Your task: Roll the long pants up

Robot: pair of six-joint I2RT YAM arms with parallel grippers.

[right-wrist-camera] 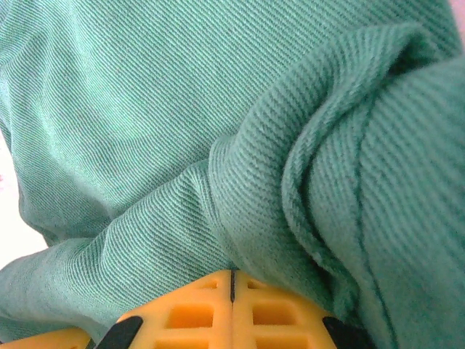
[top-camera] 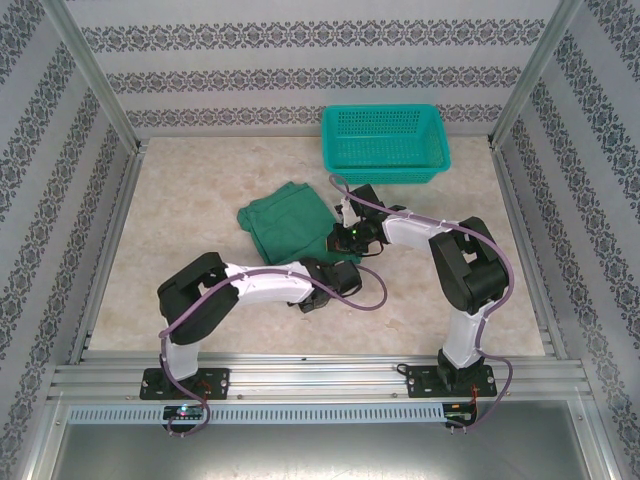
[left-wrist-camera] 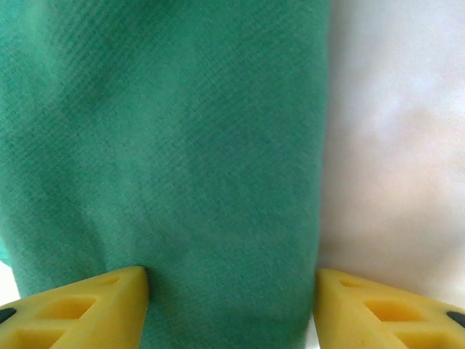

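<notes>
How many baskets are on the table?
1. The teal basket stands at the far side of the table, right of centre, behind the green pants. None looks hidden.

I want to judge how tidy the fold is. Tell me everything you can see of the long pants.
The long pants are plain dark green cloth with a fine diagonal twill weave, soft-looking and unpatterned. They lie as a folded, bunched heap near the middle of the table, apart from the teal basket behind them. A thick fold rises at the shut right hand, which seems to pinch it. The open left hand straddles a smooth, flat band of the cloth.
</notes>
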